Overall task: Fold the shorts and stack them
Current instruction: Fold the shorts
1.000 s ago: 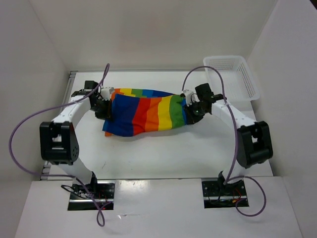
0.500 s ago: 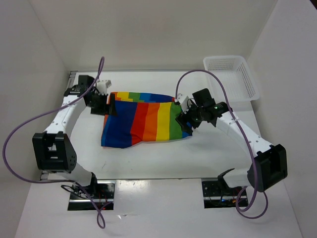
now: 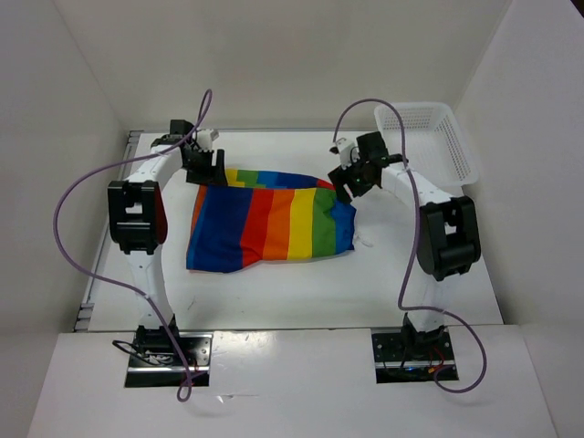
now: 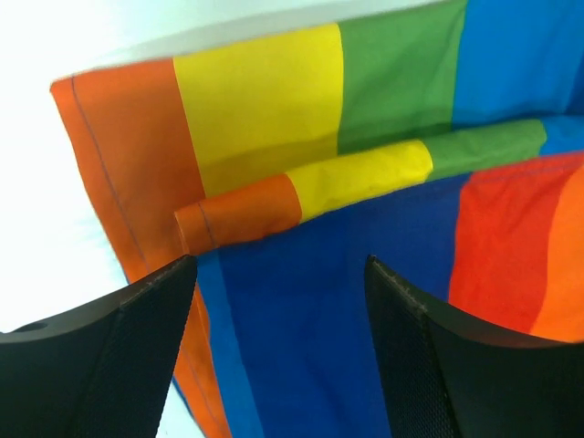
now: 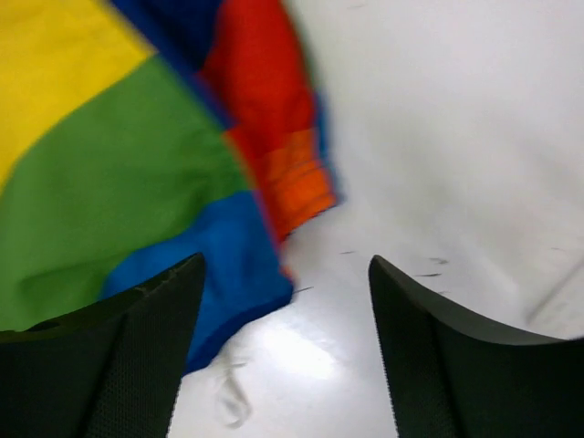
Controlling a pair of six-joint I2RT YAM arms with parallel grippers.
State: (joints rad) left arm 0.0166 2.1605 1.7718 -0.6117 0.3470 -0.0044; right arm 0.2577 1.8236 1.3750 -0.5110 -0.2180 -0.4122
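White walls box in a white table (image 3: 274, 292), and everything on it sits toward the far half, within reach of both arms. The two white-and-black arms stretch out to opposite ends of the soft rainbow-striped fabric shorts (image 3: 269, 219), which fits a two-handed fold with one arm at each end.

The shorts lie flat near the middle of the table, doubled over. A blue, red, orange, yellow and green top layer covers a lower one, whose stripes peek out along the far edge (the fold looks roughly aligned rather than exact). The left wrist view shows a small rolled lip of orange, yellow and green fabric at that edge, which may want smoothing before the next fold.

At the far right corner stands a white plastic mesh basket (image 3: 415, 109), well apart from the garment.

The left gripper (image 3: 208, 166) hangs over the shorts' far left corner with its fingers (image 4: 100, 356) spread wide and nothing between them. The right gripper (image 3: 347, 182) is likewise agape and empty above the right end, where a thin white drawstring (image 5: 230, 401) trails onto the table.
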